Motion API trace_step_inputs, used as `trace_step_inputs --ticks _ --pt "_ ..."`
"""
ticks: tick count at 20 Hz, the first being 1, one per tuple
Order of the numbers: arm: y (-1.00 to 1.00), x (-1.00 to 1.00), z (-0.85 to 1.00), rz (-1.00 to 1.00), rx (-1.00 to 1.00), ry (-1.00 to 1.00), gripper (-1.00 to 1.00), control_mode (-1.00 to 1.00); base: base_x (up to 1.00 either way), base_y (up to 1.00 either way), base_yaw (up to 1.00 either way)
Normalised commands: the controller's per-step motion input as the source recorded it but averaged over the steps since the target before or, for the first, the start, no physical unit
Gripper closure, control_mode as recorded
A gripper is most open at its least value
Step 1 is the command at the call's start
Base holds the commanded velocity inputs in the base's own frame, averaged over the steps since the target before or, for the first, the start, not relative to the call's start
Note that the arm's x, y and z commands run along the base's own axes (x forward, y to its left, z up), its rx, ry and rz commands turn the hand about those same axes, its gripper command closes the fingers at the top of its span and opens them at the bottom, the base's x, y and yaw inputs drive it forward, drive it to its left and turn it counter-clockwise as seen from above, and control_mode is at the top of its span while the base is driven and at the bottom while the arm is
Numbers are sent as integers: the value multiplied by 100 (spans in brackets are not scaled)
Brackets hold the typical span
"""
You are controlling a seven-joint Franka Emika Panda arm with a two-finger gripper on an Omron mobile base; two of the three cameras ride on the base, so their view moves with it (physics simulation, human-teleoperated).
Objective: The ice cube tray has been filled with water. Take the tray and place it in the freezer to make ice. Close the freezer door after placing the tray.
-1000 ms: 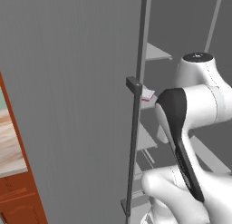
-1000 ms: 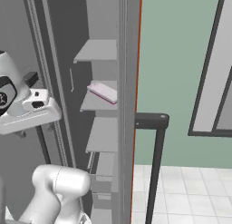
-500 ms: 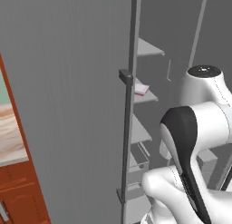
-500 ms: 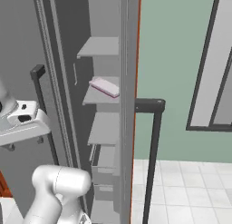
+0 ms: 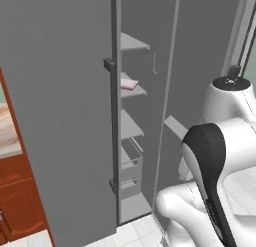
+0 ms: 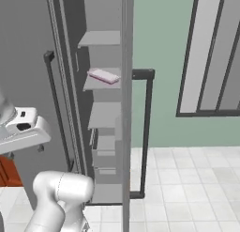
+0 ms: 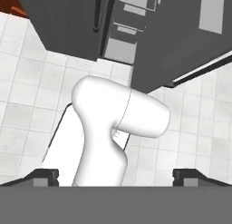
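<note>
The ice cube tray [image 5: 129, 83] [image 6: 104, 76] lies flat on a middle shelf inside the freezer [image 5: 131, 126] [image 6: 105, 116]. It is pale and thin, and nothing is touching it. The freezer door [image 5: 200, 61] stands open; in the right base view it is edge-on [image 6: 126, 109], with its dark bar handle [image 6: 147, 132] on the far side. My gripper [image 7: 116, 177] is open and empty, its fingertips [image 7: 45, 175] wide apart. It points down at the tiled floor, well away from the tray, with the freezer's foot at the top of the hand view.
A closed grey door [image 5: 60, 116] with a dark vertical handle [image 5: 113, 121] [image 6: 50, 99] stands left of the open compartment. Red-brown cabinets [image 5: 20, 201] lie further left. A green wall and a window [image 6: 211, 52] are on the right, above white floor tiles [image 6: 187, 179].
Both base views have shifted, so the base has moved; the left door's handle now shows in the right base view. My hand has swung left. The tray stays on its shelf.
</note>
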Motion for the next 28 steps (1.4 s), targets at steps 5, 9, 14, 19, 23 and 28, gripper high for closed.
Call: trace_step_inputs --ticks 5,9,14,19,23,28 --pt "0 0 0 0 0 0 -100 100 -47 -30 -12" --pt "0 0 0 0 0 0 -100 100 -30 -39 -6" --pt "0 0 0 0 0 0 -100 100 -9 -67 0" --pt "0 0 0 0 0 0 -100 100 -1 -84 0" --pt "0 0 0 0 0 0 -100 100 -14 -95 0" --pt "0 0 0 0 0 0 -100 100 -14 -97 0"
